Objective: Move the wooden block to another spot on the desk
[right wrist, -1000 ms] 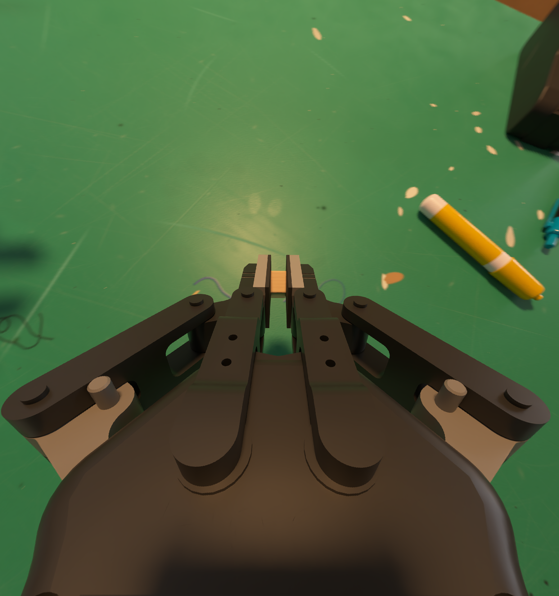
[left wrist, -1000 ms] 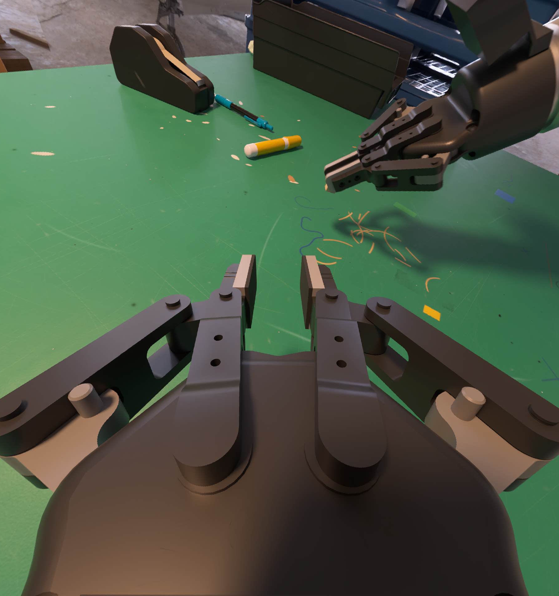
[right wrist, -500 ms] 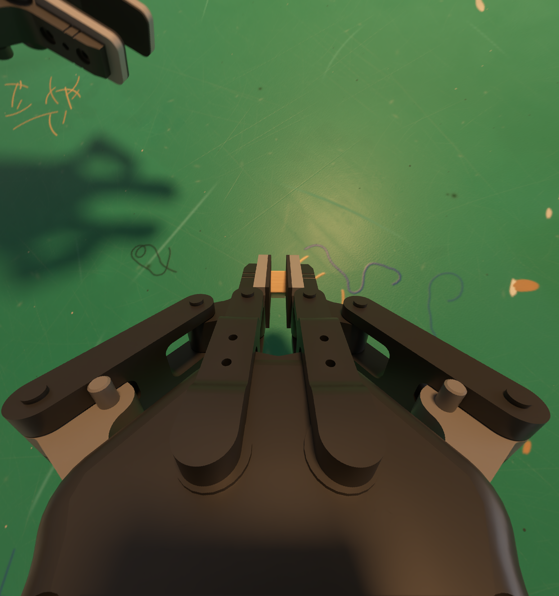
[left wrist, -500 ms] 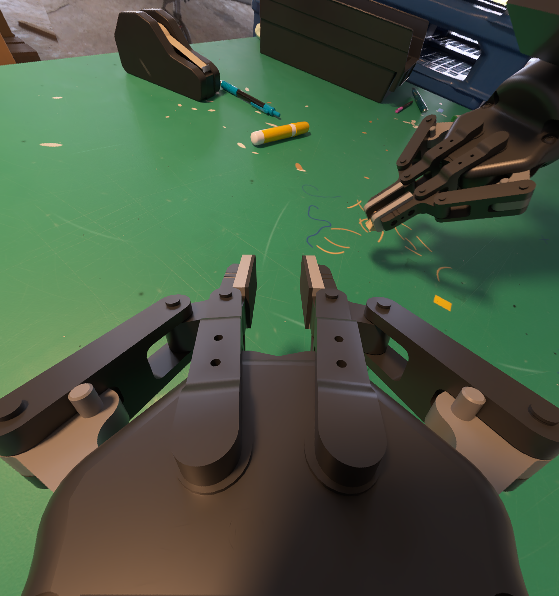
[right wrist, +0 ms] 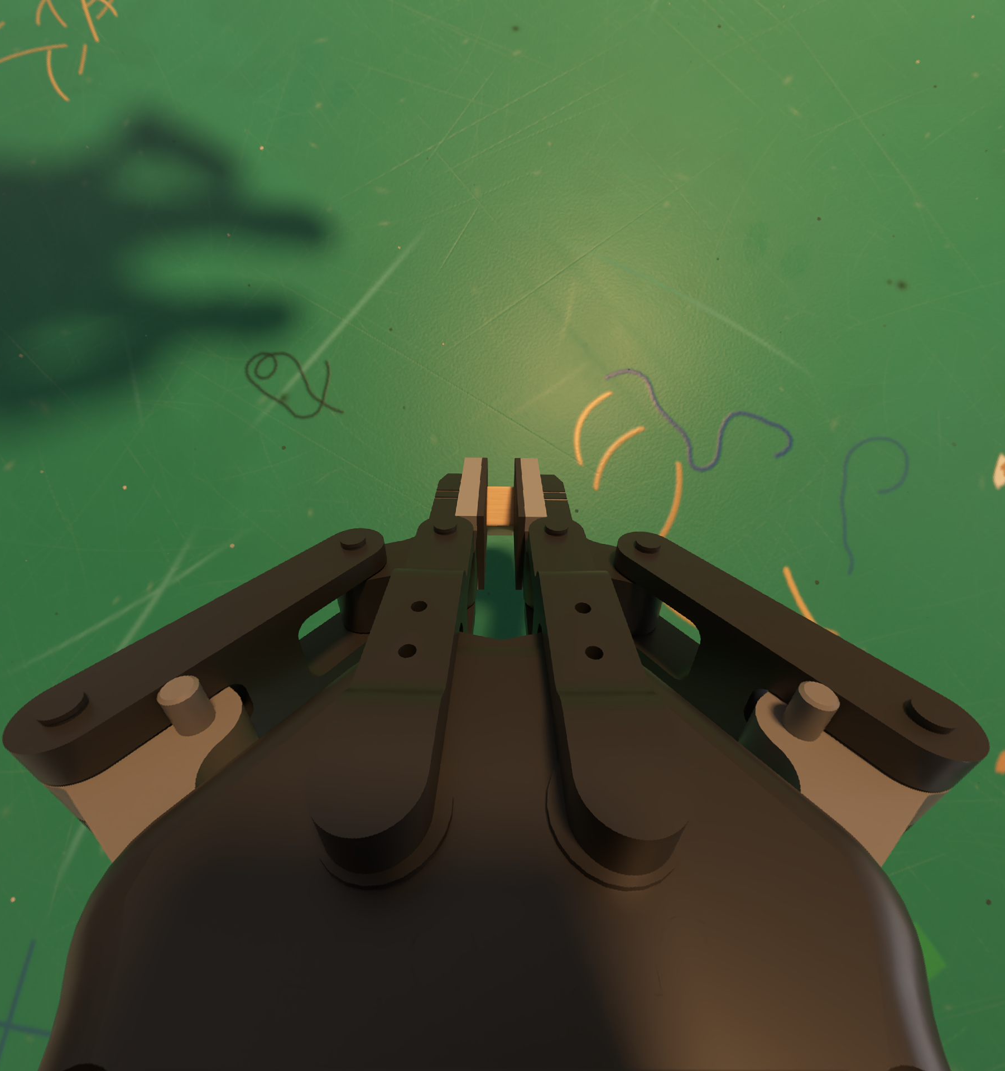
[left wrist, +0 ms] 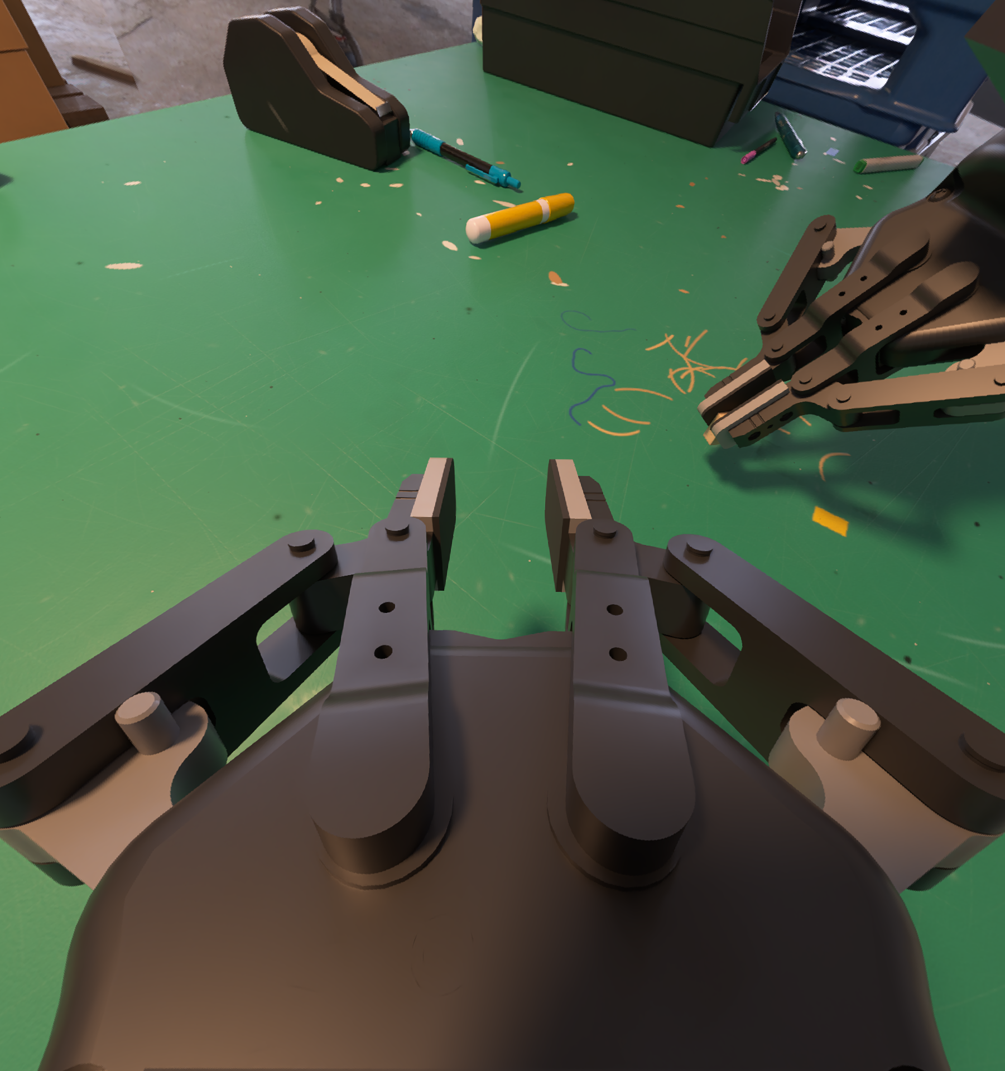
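A small wooden block [right wrist: 500, 505] sits pinched between the pads of my right gripper [right wrist: 500, 490], which is shut on it just above the green desk [right wrist: 546, 232]. In the left wrist view the right gripper [left wrist: 720, 426] hangs low at the right, with a corner of the block [left wrist: 710, 436] showing at its tips. My left gripper [left wrist: 500, 492] is open and empty above the desk [left wrist: 198, 376], left of the right gripper and nearer to the front.
A black tape dispenser [left wrist: 314, 98], a teal pen [left wrist: 465, 157] and a yellow marker [left wrist: 520, 217] lie at the back. A dark box [left wrist: 621, 64] stands behind them, with small crayons [left wrist: 790, 136] to its right. Scribbles [left wrist: 621, 400] and a yellow scrap [left wrist: 830, 520] mark the desk.
The right gripper has carried the block to the right and lower toward the desk, as the left wrist view shows it. The left gripper has stayed open and has risen or drawn back slightly.
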### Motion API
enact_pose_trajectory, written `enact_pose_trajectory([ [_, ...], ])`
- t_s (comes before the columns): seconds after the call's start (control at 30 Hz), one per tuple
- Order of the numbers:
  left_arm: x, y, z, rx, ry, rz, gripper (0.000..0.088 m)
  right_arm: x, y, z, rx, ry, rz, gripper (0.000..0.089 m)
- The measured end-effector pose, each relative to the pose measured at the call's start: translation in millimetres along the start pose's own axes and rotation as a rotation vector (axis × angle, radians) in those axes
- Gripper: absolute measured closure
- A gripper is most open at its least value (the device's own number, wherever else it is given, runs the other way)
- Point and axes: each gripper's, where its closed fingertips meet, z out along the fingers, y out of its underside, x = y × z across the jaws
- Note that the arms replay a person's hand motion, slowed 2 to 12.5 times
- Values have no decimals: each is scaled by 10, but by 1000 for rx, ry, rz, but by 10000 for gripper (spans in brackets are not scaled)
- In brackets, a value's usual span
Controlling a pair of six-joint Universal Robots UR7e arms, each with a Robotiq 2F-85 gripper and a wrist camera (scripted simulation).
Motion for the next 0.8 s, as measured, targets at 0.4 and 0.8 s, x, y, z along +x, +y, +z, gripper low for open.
enact_pose_trajectory([
  [0.4,15,-19,-37,12,-15,23,501,-42,95,59,-22,29,-4,814],
  [0.8,32,-57,-74,36,-6,6,461,-91,127,119,-30,52,-27,813],
])
